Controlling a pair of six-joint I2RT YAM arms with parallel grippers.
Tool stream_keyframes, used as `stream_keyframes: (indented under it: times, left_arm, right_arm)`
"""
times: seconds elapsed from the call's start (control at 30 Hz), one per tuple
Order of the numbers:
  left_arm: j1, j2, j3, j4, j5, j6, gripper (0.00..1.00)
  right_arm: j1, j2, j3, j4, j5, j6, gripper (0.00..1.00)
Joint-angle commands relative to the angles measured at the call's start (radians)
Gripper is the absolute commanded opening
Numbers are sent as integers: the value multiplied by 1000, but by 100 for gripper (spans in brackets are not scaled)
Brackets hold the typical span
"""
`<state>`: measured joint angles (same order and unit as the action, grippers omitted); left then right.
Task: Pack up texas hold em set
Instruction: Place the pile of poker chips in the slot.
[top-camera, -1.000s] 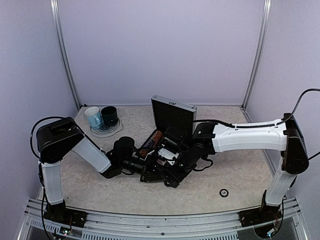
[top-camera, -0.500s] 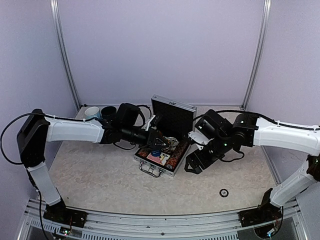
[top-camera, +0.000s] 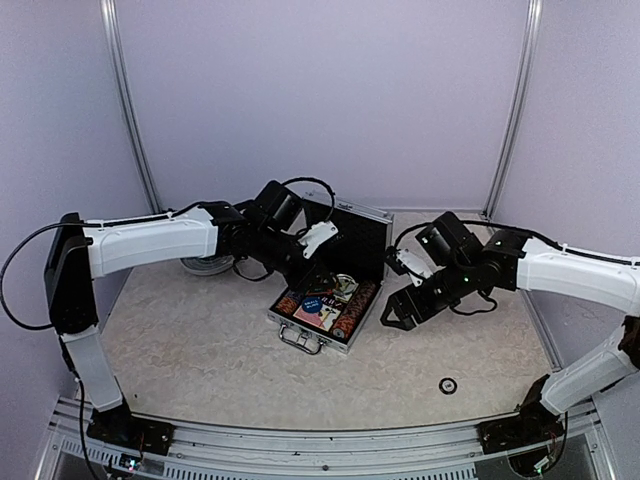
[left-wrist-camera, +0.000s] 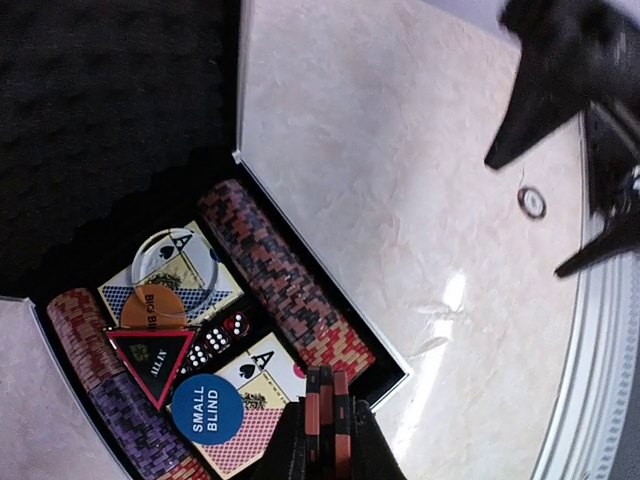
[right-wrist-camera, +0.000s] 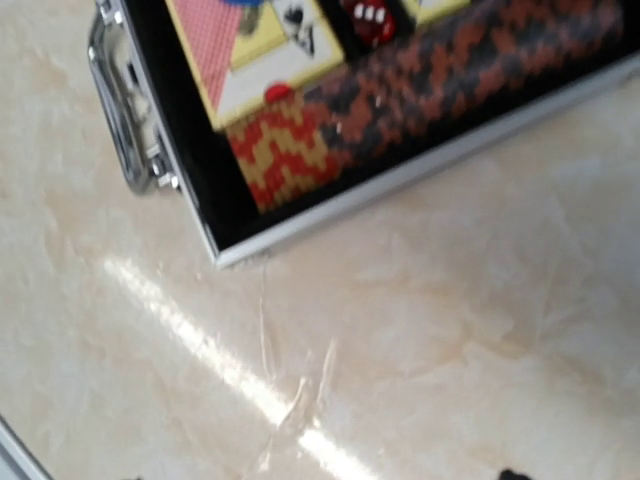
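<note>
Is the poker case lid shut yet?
No, the lid stands upright behind the case, leaving the chip rows inside exposed.

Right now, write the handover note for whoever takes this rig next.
Left gripper: jaws shut on a small chip stack, over the open case.
Right gripper: jaws open, empty, beside the case.
Case: on the table, lid up. Inside are chip rows, card decks, dice, triangle marker and blind buttons.
Left to do: seat the held chips, check the small round piece lying outside, close the lid.
</note>
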<state>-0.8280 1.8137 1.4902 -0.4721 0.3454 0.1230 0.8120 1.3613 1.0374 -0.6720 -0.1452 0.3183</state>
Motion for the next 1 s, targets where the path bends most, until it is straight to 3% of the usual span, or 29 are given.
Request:
stream_keyframes:
  times: [0.0,0.4,0.97]
  left_arm:
    - [-64,74,46,-167,-67,321,0]
    - [-139,200,140,-284,-141,574,0]
    - [-141,269,188,-302,-184,663,0]
  right_arm:
    - [-52,-44,-28,84,-50,-51,76]
    - [-133,-84,-102,110,-112,-80,75]
    - [-139,-65,-124,116,-130,-86,74]
